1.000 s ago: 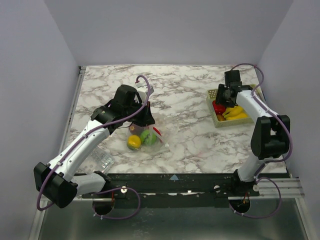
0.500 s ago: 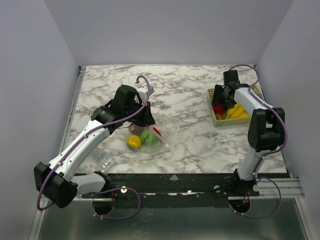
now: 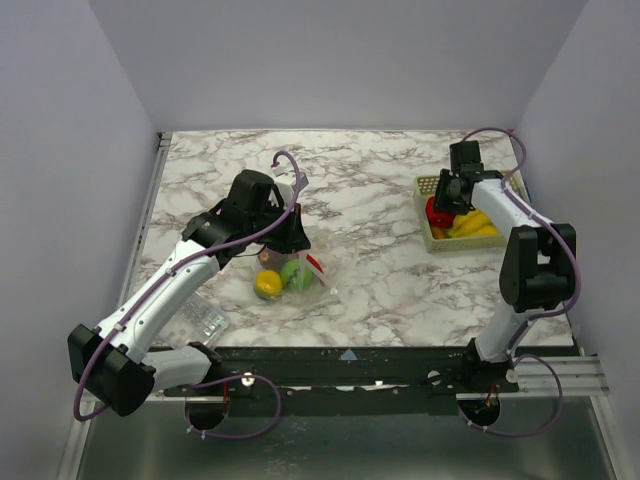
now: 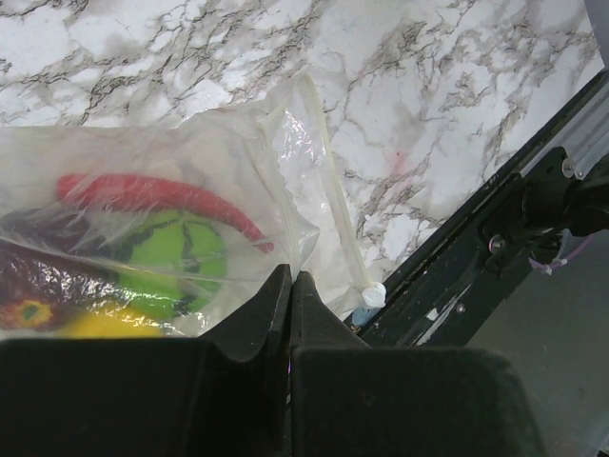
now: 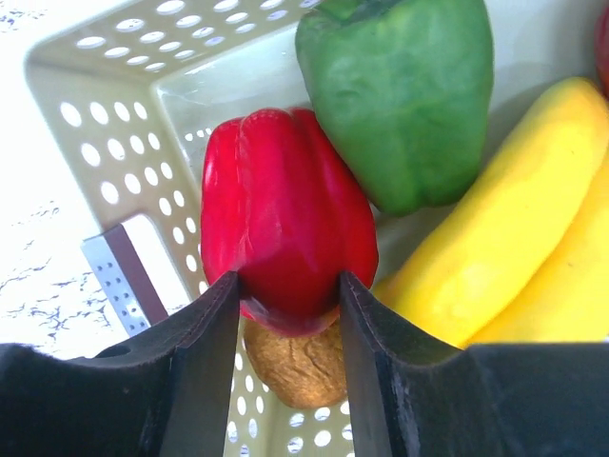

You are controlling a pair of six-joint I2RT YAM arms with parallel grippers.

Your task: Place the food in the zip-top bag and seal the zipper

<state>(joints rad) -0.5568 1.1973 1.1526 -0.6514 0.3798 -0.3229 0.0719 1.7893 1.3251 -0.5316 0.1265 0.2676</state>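
Basket (image 5: 114, 105): one red pepper (image 5: 285, 209), one green pepper (image 5: 400, 95)

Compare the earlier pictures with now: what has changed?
The right gripper swung slightly left over the basket, came back and closed on the red pepper. The left gripper, pinching the bag, and the food inside it stayed put.

We are seeing the bag (image 4: 143, 171) running off the left edge of the left wrist view, the green fruit (image 4: 176, 257) inside blurring behind the film, and the left gripper (image 4: 289, 278) covering the yellow fruit's (image 4: 95, 326) near side. In the right wrist view the red pepper (image 5: 285, 219) is hiding the top of a brown piece (image 5: 297, 369), while the banana (image 5: 495, 238) and green pepper (image 5: 404, 86) are running out of frame.
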